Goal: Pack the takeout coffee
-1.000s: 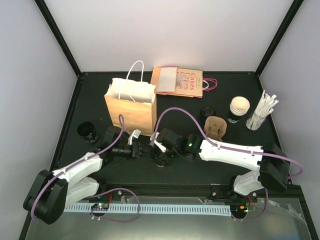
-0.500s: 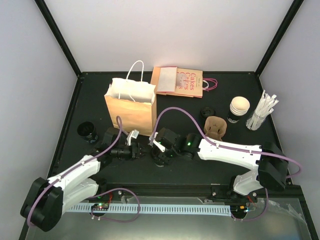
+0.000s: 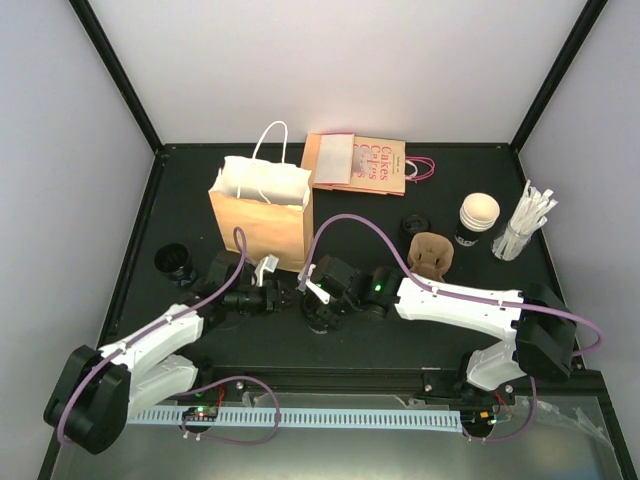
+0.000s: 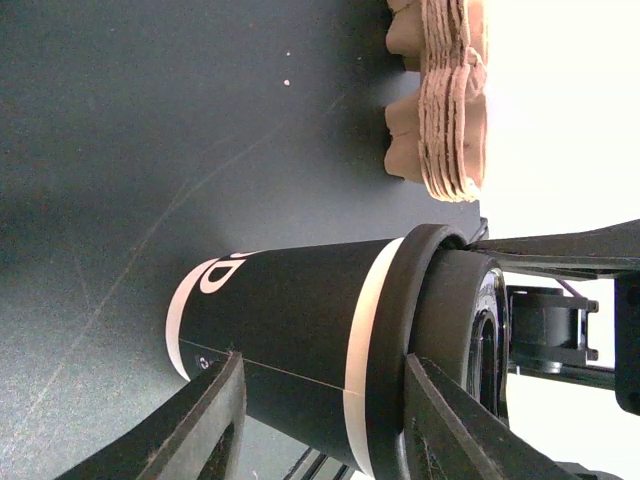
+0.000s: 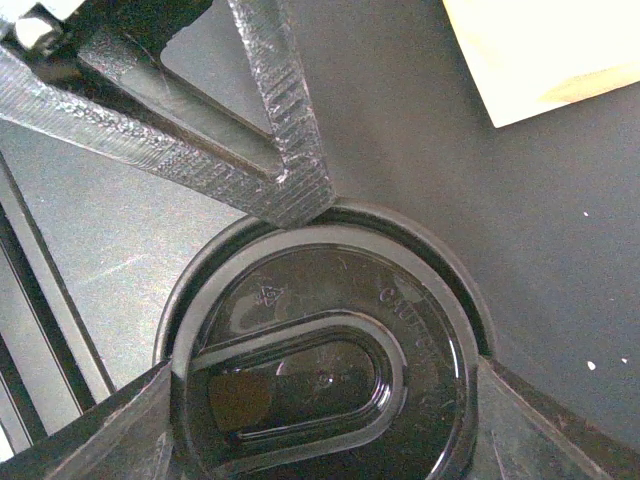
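Observation:
The takeout coffee [image 4: 290,330], a black paper cup with a white band and a black lid [image 5: 330,370], stands on the dark table in front of the brown paper bag [image 3: 262,212]. My right gripper [image 5: 322,375] comes from above, with one finger on each side of the lid's rim, shut on it. My left gripper [image 4: 322,365] is open and turned on its side next to the cup. One finger [image 4: 205,425] is near the cup's base and the other is at lid height, its tip [image 5: 295,190] touching the rim. In the top view both grippers [image 3: 278,298] [image 3: 318,312] meet over the cup and hide it.
A brown pulp cup carrier [image 3: 431,253] lies right of centre and shows in the left wrist view [image 4: 440,100]. An open cup [image 3: 478,218], wrapped straws [image 3: 522,225] and a loose lid [image 3: 413,224] are at the right. A flat printed bag [image 3: 357,163] lies at the back. A black cup [image 3: 176,261] sits at the left.
My left gripper has shifted slightly toward the cup and the bag. My right gripper and the cup have stayed in place.

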### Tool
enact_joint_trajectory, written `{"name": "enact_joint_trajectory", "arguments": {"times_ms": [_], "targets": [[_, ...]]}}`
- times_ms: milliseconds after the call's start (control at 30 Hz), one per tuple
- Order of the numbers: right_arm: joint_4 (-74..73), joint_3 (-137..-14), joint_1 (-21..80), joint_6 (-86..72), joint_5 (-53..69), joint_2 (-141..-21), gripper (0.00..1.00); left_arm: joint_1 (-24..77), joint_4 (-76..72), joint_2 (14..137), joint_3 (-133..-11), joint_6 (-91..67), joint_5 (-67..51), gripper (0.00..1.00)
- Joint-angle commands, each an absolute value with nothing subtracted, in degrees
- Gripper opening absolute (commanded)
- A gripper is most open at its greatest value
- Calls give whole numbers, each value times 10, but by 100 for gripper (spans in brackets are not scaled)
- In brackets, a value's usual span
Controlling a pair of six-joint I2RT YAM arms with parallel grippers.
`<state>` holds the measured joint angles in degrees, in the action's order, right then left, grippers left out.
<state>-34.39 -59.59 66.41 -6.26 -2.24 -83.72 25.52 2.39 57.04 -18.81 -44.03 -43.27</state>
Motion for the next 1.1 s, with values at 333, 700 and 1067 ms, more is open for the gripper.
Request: {"name": "enact_joint_trajectory", "arguments": {"times_ms": [333, 700, 1067], "targets": [[-406, -567, 670, -53, 39, -884, 72, 267, -1, 641, -222, -408, -439, 46], [-408, -570, 671, -47, 48, -883, 72, 283, 4, 685, -236, -397, -425, 47], [-405, -565, 671, -52, 42, -891, 72, 299, 21, 685, -198, -399, -386, 46]]}}
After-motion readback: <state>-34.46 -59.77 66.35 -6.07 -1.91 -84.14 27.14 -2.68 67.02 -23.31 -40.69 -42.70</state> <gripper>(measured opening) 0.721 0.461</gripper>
